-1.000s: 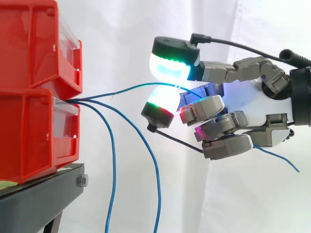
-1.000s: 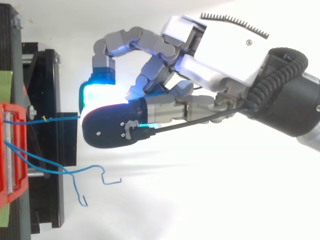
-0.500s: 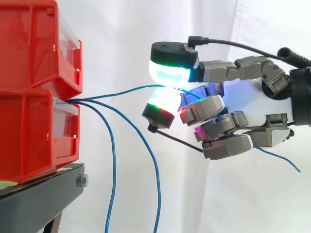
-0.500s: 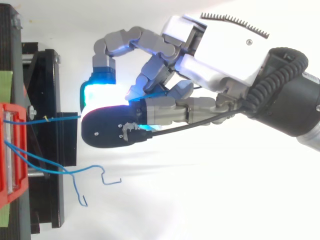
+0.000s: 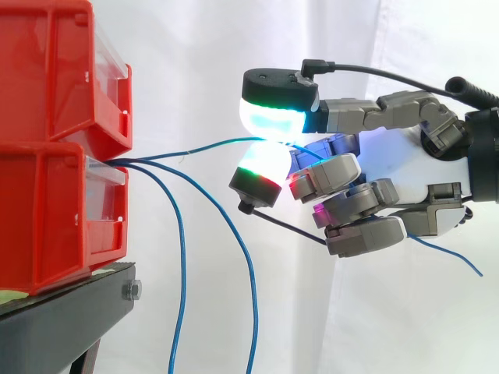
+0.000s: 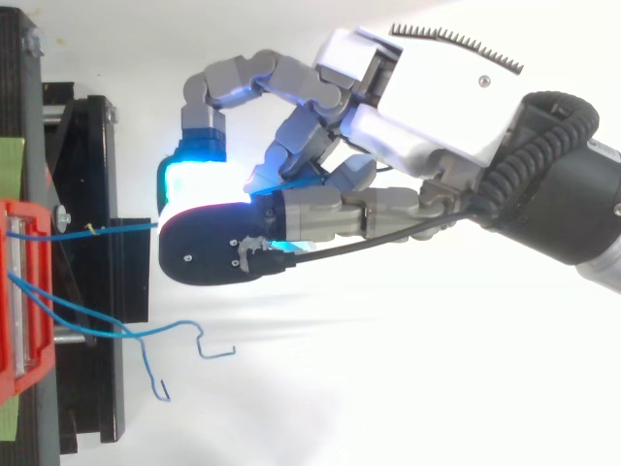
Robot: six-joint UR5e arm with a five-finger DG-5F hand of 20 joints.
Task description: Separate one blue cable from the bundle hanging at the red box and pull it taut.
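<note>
Red bins (image 5: 47, 93) sit stacked on a black stand (image 5: 62, 319) at the left, and three blue cables fan out from the front of the lower bin (image 5: 47, 218). Two of them, the loose cables (image 5: 182, 257), droop straight down past the stand. The third, the blue cable (image 5: 204, 143), heads right in a shallow arc, well clear of the other two, and runs in between two glowing pads (image 5: 273, 117). And there's the robot hand (image 5: 425, 167), coming in from the right against the white curtain (image 5: 203, 47). It pinches that cable between an upper pad and a lower one, the other fingers curled underneath. From above, the cable draws a straight line from bin to pads. Its free tail (image 5: 448, 251) pokes out below the palm, far right.
</note>
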